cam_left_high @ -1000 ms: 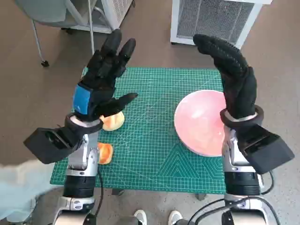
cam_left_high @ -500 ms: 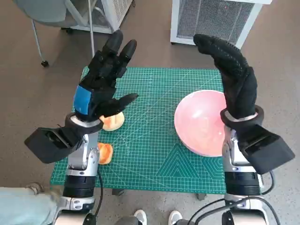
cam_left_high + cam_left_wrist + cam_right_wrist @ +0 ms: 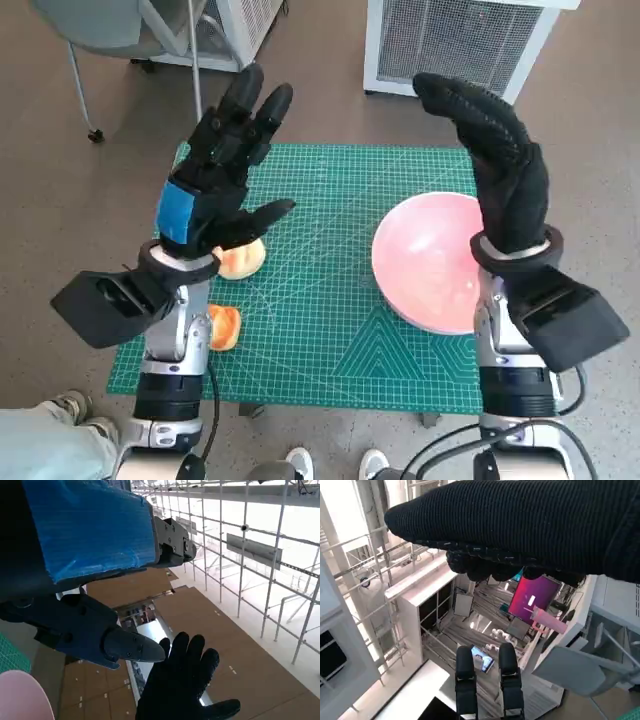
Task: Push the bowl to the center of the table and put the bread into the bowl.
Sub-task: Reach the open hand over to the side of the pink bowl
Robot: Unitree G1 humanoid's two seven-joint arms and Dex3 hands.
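**Bowl and bread wait apart on the desk, both hands raised**

On the right side of the green-matted desk (image 3: 330, 330) sits the pink bowl (image 3: 425, 260), upright, mouth facing up, its near right rim hidden by the right forearm. One piece of bread (image 3: 243, 259) lies well apart near the left edge; it looks roundish, with no clear long axis. A second bread piece (image 3: 224, 326) lies nearer the front-left corner. The left hand (image 3: 222, 168) hangs above the bread, fingers (image 3: 262, 110) spread, holding nothing. The right hand (image 3: 497, 155) is raised over the bowl's far side, fingers extended, empty.
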